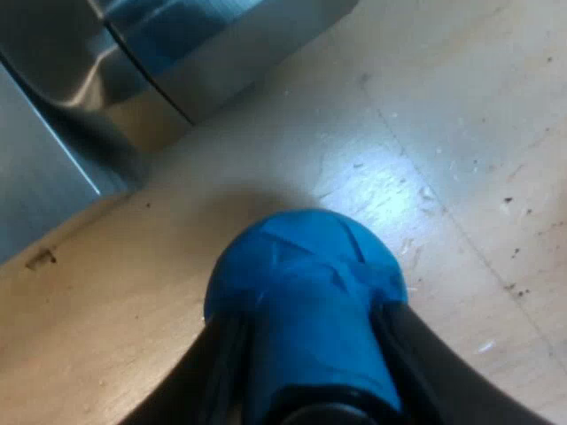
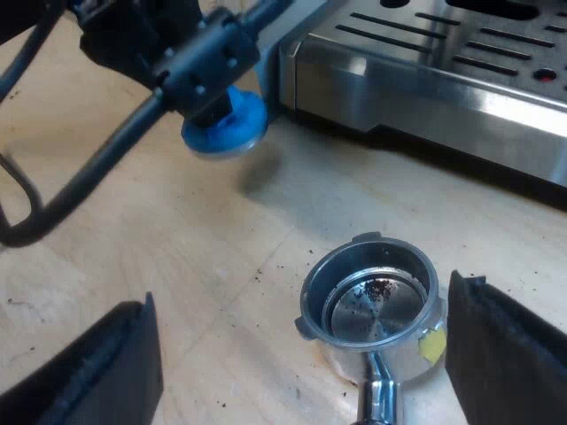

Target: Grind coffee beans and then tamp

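Pale desk (image 2: 177,257) bears the near-empty metal holder (image 2: 372,301) inside my spread right hand (image 2: 297,359); my left hand (image 1: 310,341), clamped on the blue tamper (image 1: 306,261) beside the espresso machine (image 2: 425,80), should press level only after grinding

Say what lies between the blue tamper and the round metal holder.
Right wrist view: only bare wooden tabletop with dark specks separates blue tamper and metal holder.
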Controlling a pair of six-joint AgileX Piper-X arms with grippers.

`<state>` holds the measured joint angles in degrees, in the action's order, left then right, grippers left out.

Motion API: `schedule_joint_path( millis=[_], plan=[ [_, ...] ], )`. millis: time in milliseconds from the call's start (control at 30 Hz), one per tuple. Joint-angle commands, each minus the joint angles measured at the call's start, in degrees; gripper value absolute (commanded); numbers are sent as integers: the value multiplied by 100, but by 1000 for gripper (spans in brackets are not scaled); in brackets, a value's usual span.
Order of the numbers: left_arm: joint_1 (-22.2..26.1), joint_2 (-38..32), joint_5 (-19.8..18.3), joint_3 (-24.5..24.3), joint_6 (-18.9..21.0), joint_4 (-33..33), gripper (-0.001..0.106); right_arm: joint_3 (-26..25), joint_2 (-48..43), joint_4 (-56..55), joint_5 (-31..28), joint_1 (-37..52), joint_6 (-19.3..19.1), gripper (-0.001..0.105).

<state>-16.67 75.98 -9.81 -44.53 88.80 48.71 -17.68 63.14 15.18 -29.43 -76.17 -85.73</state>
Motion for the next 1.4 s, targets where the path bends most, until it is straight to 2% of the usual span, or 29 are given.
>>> schedule_joint_path(
  millis=[33,67,100,167,200,267,367,467,600,700,800,867,900,933,1000,1033,1100,1233,1300,1333,1400],
  plan=[
    [-15,157,-11,-2,-16,-114,4,-52,-34,49,196,-9,-63,69],
    [-15,335,20,-2,-3,-138,13,-52,-34,49,234,-9,-63,69],
    [-15,360,18,-2,14,-136,17,-52,-34,49,307,-9,-63,69],
    [-15,448,18,-2,84,-117,37,-52,-34,49,323,-9,-63,69],
    [-15,453,18,-2,84,-109,41,-52,-34,49,323,-9,-63,69],
    [-15,453,18,-2,82,-109,60,-52,-34,49,323,-9,-63,69],
    [-15,453,18,-2,82,-94,68,-52,-34,49,323,-9,-63,69],
    [-15,453,18,-2,82,-71,68,-52,-34,49,323,-9,-63,69],
    [-15,330,18,-221,82,278,68,-52,-34,49,435,-9,-63,69],
    [-15,-135,18,-361,82,431,68,-63,-34,49,644,-9,-45,69],
    [-15,-809,28,-363,82,446,68,-213,-93,-300,800,-9,212,69],
    [-15,-1238,46,-363,82,491,68,-333,-138,-564,813,-9,246,69],
    [-15,-1238,54,-363,82,500,68,-381,-155,-665,840,-9,244,69],
    [-15,-1349,74,-363,96,508,68,-541,-209,-995,900,-9,244,69],
    [-15,-2149,289,-363,270,532,68,-1040,-371,-2065,1056,-9,244,69],
    [-15,-2598,357,-373,312,532,68,-1114,-390,-2143,1056,-9,244,69],
    [-15,-3103,360,-419,311,532,68,-1534,-515,-3043,1057,-9,186,69],
    [-15,-3703,364,-629,311,496,68,-2026,-657,-3855,1057,-9,-111,69],
    [4,-3967,427,-999,311,496,68,-2802,-857,-4900,1057,86,-421,69],
    [6,-3983,430,-1066,311,496,68,-2890,-878,-5013,1057,121,-424,69],
    [34,-3991,457,-1467,400,496,68,-3402,-995,-5645,1057,445,-422,69]
  ],
)
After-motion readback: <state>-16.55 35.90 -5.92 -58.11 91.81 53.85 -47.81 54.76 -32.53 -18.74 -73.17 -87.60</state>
